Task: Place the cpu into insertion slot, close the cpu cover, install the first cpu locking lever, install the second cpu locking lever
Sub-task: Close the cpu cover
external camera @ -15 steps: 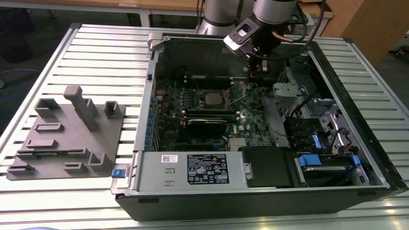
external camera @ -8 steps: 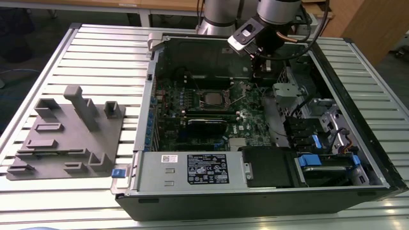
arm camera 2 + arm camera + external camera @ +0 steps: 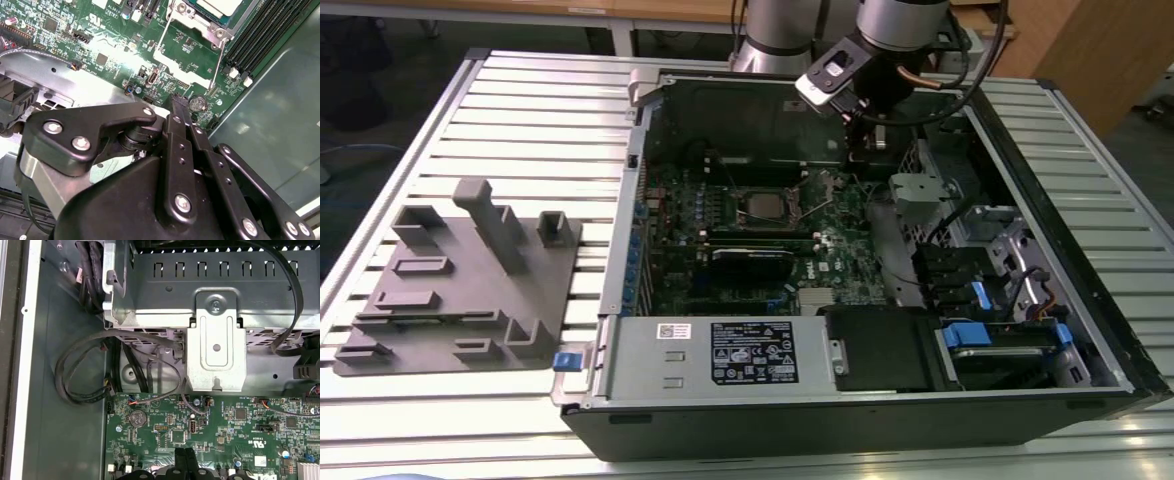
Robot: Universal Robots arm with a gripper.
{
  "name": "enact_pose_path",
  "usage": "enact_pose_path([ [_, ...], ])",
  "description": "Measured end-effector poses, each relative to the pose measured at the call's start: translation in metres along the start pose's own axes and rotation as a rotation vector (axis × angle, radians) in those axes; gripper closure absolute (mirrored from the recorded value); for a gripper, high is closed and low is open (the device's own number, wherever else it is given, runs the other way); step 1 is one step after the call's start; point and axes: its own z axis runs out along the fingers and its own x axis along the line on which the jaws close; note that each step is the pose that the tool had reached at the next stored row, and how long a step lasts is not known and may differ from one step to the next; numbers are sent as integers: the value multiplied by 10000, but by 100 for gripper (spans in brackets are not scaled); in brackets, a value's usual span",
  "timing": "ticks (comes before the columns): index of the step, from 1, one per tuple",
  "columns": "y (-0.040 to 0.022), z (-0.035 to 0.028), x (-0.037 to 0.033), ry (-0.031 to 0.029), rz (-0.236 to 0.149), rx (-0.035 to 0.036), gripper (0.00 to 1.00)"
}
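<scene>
An open black computer case (image 3: 854,425) lies on the slatted metal desk (image 3: 534,110), a grey moulded fixture (image 3: 467,290) beside it at the exterior view's left. Inside: a grey box with a black label (image 3: 720,352), blue tabs (image 3: 966,335), a green circuit board (image 3: 220,440) with a coin battery (image 3: 137,416), looping black cables (image 3: 75,370), a silvery bracket (image 3: 216,347)

1. Little wording can be read anywhere; most of the print is too small to make out.
2. In the exterior view, a black label (image 3: 754,352) with rows of white print and small symbols sits on the top face of a grey box (image 3: 636,352).
3. A small white sticker (image 3: 674,331) sits just beside that label on the same box, possibly carrying a barcode.
4. In the first wrist view, the green circuit board (image 3: 165,440) carries fine white lettering and a white tag (image 3: 260,460).
5. In the second wrist view, similar white markings dot the circuit board (image 3: 115,30).
</scene>
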Motion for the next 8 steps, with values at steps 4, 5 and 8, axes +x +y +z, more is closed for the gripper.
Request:
enact_pose_path([
  [4, 0, 32, 0, 0, -1, 2, 89],
  [5, 1, 47, 0, 0, -1, 8, 89],
  [8, 2, 93, -1, -3, 1, 29, 89],
])
